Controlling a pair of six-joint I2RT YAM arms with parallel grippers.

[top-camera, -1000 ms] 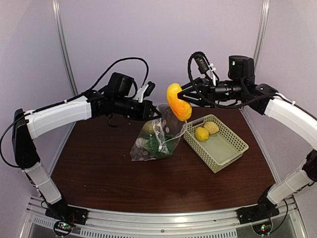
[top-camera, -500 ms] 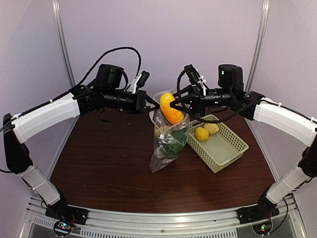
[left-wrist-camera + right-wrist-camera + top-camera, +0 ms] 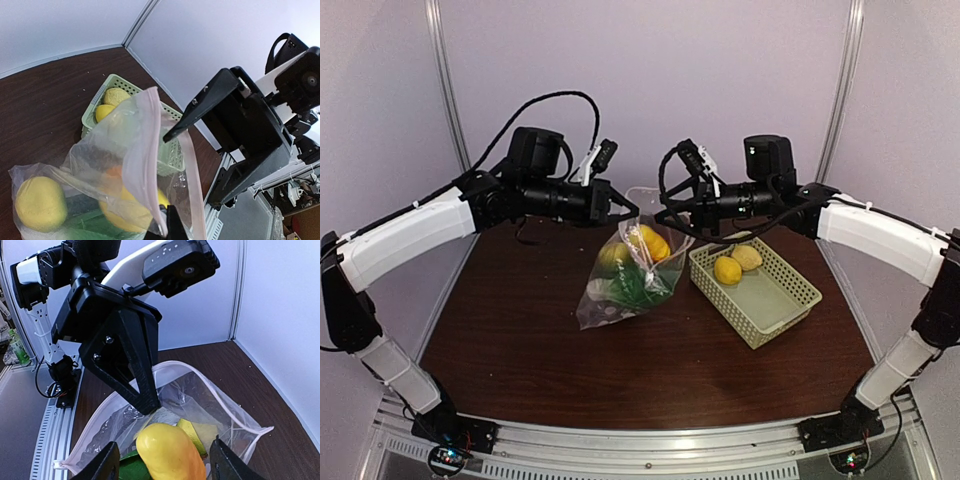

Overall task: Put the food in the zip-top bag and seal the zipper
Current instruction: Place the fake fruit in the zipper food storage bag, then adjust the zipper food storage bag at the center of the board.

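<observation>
My left gripper [image 3: 625,212] is shut on the rim of the clear zip-top bag [image 3: 620,280] and holds it up with its mouth open; the pinch shows in the left wrist view [image 3: 167,227]. The pale zipper strip [image 3: 150,150] runs along the mouth; I cannot make out the slider tab. My right gripper [image 3: 665,215] is open just above the mouth. A yellow-orange piece [image 3: 170,452] sits between its spread fingers [image 3: 107,462] without touching them, inside the bag. A lemon [image 3: 40,202] and a green leafy vegetable [image 3: 85,220] also lie in the bag.
A pale green lattice basket [image 3: 775,300] stands right of the bag, holding a yellow lemon [image 3: 727,270] and a pale potato [image 3: 747,257]. Both arms meet over the back middle of the brown table [image 3: 520,350]. Walls close the back and sides.
My right gripper carried the yellow-orange piece left and down into the bag mouth and opened; the piece now lies in the bag. My left gripper raised the bag's rim.
</observation>
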